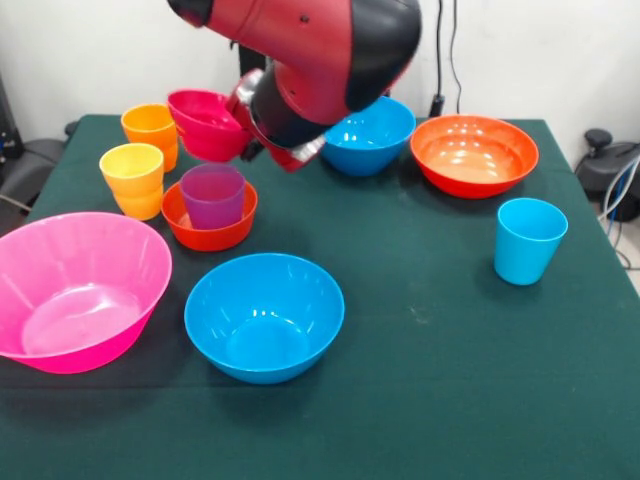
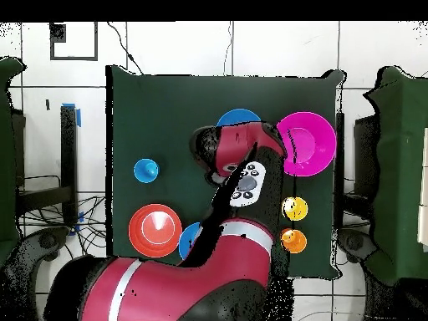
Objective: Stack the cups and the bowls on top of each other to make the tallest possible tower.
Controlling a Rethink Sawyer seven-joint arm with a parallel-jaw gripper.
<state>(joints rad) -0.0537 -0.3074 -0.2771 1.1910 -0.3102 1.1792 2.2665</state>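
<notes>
My gripper [image 1: 241, 124] is shut on the rim of the small magenta bowl [image 1: 205, 124]. It holds the bowl tilted in the air, just above and behind the purple cup [image 1: 212, 195]. The purple cup stands upright inside the small orange-red bowl [image 1: 207, 236] on the green table [image 1: 450, 380]. The bowl does not touch the cup. My arm's wrist hides most of the gripper in the front view, and the arm covers it, the cup and both small bowls in the overhead view.
The yellow cup [image 1: 132, 178] and orange cup [image 1: 150, 130] stand left of the pile. The big pink bowl [image 1: 75, 290] and a blue bowl [image 1: 264, 315] lie in front. A second blue bowl [image 1: 370, 135], the wide orange bowl [image 1: 473, 153] and the light blue cup [image 1: 528, 240] are to the right.
</notes>
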